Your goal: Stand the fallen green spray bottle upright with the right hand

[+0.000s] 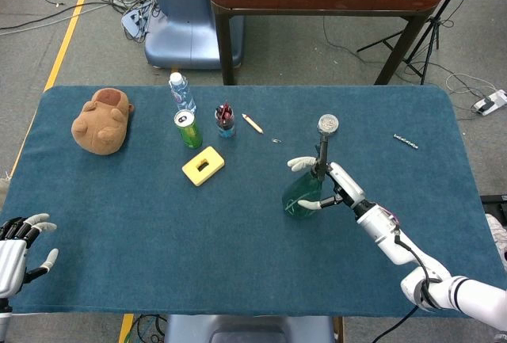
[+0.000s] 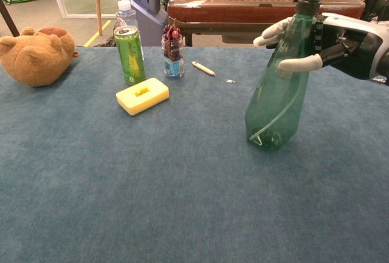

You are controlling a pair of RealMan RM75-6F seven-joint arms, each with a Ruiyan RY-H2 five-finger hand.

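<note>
Right robot hand point(image 2: 331, 38) is open around the neck of the green spray bottle point(image 2: 276, 96), which sits mid-worktop point(image 2: 152, 196) tilted right. I'd tip it back until the base sits flat, then move the hand away slowly so it doesn't topple.

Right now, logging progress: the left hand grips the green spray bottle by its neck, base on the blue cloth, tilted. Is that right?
Not quite: it is the right hand, and it is open around the green spray bottle near its neck, as the chest view shows. The left hand rests open at the table's near left corner in the head view. The rest holds: the bottle's base is on the blue cloth and it leans.
</note>
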